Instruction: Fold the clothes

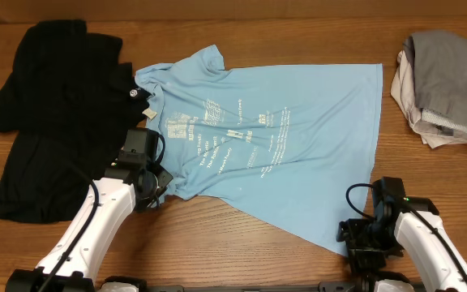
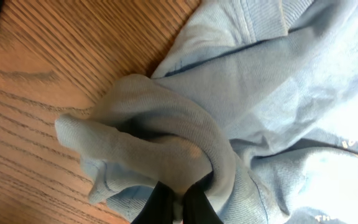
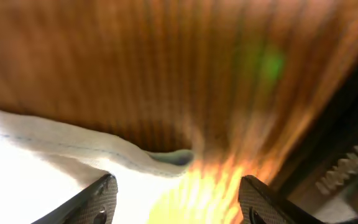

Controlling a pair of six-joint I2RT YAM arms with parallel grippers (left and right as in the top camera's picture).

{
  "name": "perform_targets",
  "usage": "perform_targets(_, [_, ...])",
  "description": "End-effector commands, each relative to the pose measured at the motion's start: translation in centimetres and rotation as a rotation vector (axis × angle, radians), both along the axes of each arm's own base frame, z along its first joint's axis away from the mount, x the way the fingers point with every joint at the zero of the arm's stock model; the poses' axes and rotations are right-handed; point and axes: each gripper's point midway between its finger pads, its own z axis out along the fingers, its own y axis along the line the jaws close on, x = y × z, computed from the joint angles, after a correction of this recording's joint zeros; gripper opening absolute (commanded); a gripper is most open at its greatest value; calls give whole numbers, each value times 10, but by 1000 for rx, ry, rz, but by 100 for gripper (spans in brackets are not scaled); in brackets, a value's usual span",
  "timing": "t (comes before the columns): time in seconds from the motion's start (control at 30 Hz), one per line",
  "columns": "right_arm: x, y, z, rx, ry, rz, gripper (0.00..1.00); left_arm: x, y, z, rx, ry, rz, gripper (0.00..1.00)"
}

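Observation:
The light blue T-shirt [image 1: 282, 138] lies spread across the table, white printed text facing up. My left gripper [image 1: 154, 185] is at its near-left sleeve. In the left wrist view it [image 2: 180, 202] is shut on a bunched fold of the T-shirt [image 2: 160, 130]. My right gripper [image 1: 362, 237] is at the shirt's near-right hem corner. In the right wrist view it [image 3: 179, 193] is open, fingers wide apart over the T-shirt's hem edge [image 3: 73, 149], which looks washed out and blurred.
A black shirt [image 1: 51, 113] lies at the left, touching the blue shirt's collar. Grey and beige folded garments [image 1: 448, 85] sit at the far right. Bare wooden table [image 1: 242, 243] runs along the near edge.

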Motion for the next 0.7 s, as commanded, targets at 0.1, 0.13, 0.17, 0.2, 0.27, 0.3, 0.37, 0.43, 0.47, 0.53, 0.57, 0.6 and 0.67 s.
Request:
perform_targets(0.1, [18,-5,-10,-30,-81,-4,61,4,8,3,40,-16,14,4])
perform_targets(0.13, [21,-6,-12,-37,-87,-3,60,4,9,3,41,-16,15,4])
perform_targets(0.17, [23,-8,-13,-47,-90,-1,57,4,9,3,43,-17,15,4])
perform_targets(0.2, [25,-11,-16,-65,-94,2,53,5,9,3,46,-18,16,4])
perform_targets(0.27, [27,-15,-19,-88,-92,6,38,5,10,4,48,-19,16,4])
perform_targets(0.3, [27,-17,-21,-97,-89,8,29,5,10,4,48,-20,16,4])
perform_targets(0.37, [27,-18,-22,-105,-83,15,8,5,10,4,48,-21,16,4])
perform_targets(0.43, [30,-19,-22,-102,-105,52,4,6,9,4,47,-24,16,4])
perform_targets(0.47, [33,-20,-21,-101,-117,76,4,6,9,4,47,-25,15,4])
perform_targets(0.53, [43,-21,-16,-96,-158,155,4,9,9,6,52,-31,-14,4])
perform_targets(0.57, [48,-23,-10,-100,-171,186,4,11,8,8,55,-36,-38,4])
perform_targets(0.6, [51,-25,-5,-106,-173,201,4,13,8,11,58,-43,-62,4])
perform_targets(0.67, [57,-31,10,-136,-168,229,4,18,7,20,67,-53,-98,4])
